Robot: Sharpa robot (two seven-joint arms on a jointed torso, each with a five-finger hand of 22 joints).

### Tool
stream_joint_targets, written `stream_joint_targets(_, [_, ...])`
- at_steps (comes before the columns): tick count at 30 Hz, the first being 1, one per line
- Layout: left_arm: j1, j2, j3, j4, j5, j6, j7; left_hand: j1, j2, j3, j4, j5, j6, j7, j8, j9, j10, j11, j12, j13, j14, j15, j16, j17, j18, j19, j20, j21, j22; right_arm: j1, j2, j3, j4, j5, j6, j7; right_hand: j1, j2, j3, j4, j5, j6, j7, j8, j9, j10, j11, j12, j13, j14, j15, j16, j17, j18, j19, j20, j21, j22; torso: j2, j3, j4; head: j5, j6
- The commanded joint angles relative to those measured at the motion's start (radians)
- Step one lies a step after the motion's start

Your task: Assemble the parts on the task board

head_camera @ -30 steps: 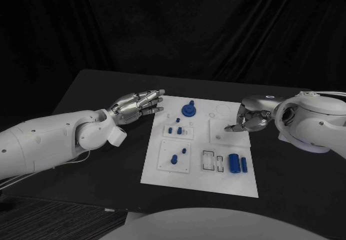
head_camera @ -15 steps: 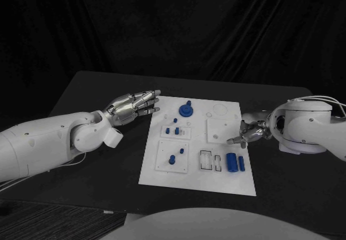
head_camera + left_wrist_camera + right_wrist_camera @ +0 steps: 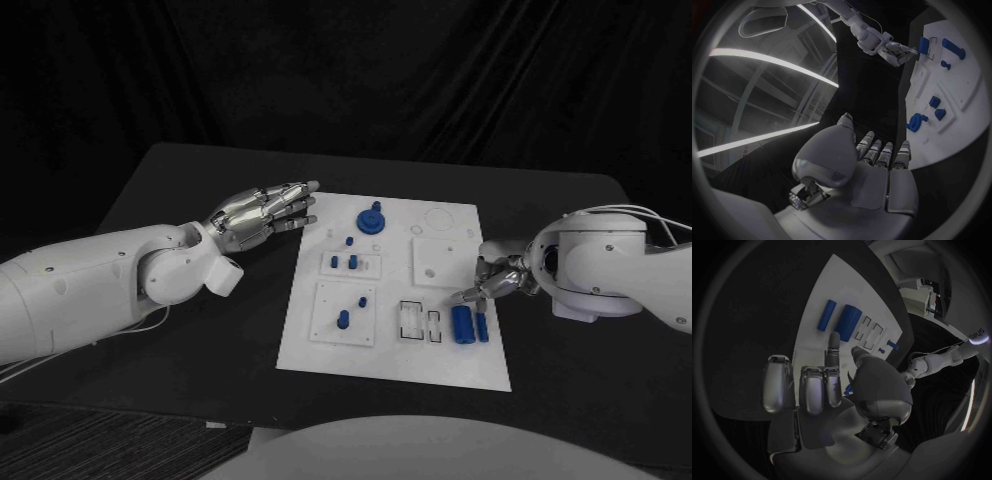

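Black cloth hangs behind the dark table (image 3: 188,180), and on it lies the white task board (image 3: 433,350) with small blue parts spread over it. Nearest on the board, a thick blue cylinder (image 3: 463,325) and a thinner blue bar (image 3: 482,327) lie side by side, and the right hand (image 3: 495,280) hovers just beside them, fingers loosely apart and holding nothing. Farther off, at the board's left edge near a blue knob piece (image 3: 374,219), the left hand (image 3: 267,213) hangs with fingers stretched out, empty.
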Motion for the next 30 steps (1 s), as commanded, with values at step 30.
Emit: stream_joint_targets(30, [-0.005, 0.004, 0.001, -0.002, 0.005, 0.019, -0.002, 0.012, -0.001, 0.005, -0.002, 0.006, -0.001, 0.003, 0.004, 0.001, 0.0, 0.006, 0.004, 0.001, 0.005, 0.002, 0.001, 0.001, 0.009, 0.001, 0.002, 0.001, -0.003, -0.078, 0.058, 0.0, -0.03, 0.029, -0.036, -0.022, 0.139, -0.012, 0.001, -0.086, 0.068, -0.121, 0.035, -0.075, 0.029, 0.105, 0.028, 0.003, 0.263, 0.105, 0.029, 0.003, 0.263, 0.023, -0.02, 0.027, -0.123, 0.156, 0.002, 0.0002, 0.0, 0.008, 0.0])
